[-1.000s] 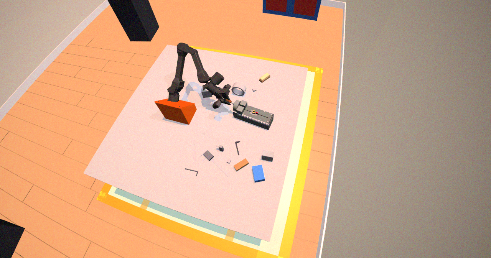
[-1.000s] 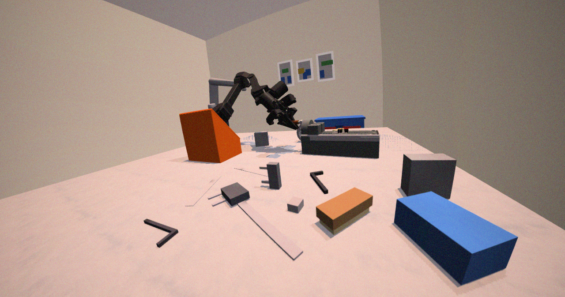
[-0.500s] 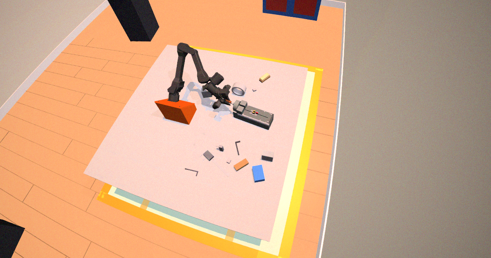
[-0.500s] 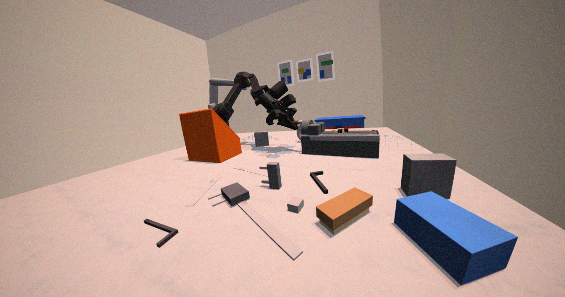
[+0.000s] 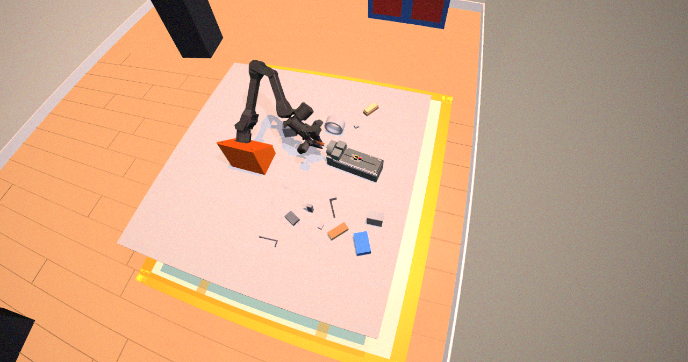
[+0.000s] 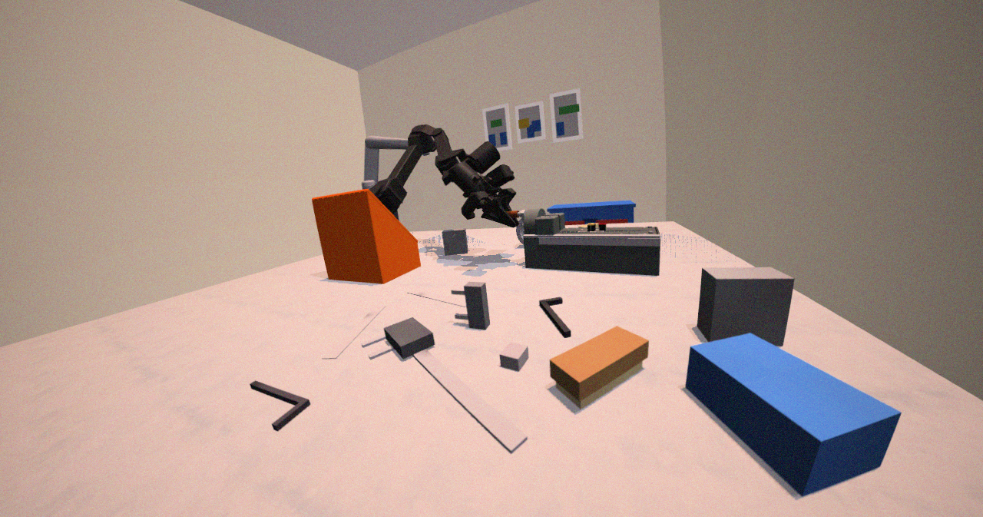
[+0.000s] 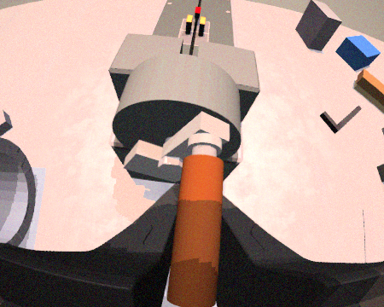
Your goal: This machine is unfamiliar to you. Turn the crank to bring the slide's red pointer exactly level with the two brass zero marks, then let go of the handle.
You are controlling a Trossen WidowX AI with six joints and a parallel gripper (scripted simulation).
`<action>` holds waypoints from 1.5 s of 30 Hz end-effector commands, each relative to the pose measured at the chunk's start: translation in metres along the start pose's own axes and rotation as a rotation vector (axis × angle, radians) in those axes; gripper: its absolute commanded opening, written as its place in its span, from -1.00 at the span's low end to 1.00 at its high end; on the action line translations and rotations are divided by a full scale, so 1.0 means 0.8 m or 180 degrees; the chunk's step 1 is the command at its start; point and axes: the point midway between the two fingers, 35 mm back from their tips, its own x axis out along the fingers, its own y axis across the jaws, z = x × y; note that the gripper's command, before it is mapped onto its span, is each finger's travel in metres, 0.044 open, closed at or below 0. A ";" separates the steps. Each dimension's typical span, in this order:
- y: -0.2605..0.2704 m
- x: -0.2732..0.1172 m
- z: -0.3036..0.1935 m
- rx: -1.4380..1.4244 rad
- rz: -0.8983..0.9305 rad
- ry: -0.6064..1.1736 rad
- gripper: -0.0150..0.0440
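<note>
The gripper [image 5: 321,144] [image 6: 514,218] [image 7: 194,194] is clamped on the orange crank handle [image 7: 201,192], whose lower end the wrist view cuts off. The machine [image 5: 355,162] [image 6: 590,253] [image 7: 179,81] sits nearer the table's edge by the yellow-bordered rug's long side [image 5: 429,191] than the orange base [image 5: 247,156] [image 6: 357,239]. The red pointer [image 5: 359,158] [image 7: 198,10] shows beyond the brass marks [image 7: 189,19] in the wrist view; outside, it is hard to make out.

Pale tabletop [image 5: 230,205] [image 6: 206,349] [image 7: 282,179] beneath blue block [image 5: 362,243] [image 6: 790,407] [image 7: 357,52]

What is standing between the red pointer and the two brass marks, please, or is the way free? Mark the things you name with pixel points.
Nothing visible stands between the red pointer [image 7: 198,10] and the brass zero marks [image 7: 189,19]; in the wrist view it sits slightly beyond them, over the slot.
</note>
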 end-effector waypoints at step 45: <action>-0.022 0.027 -0.027 0.0029 -0.0066 0.0016 -0.49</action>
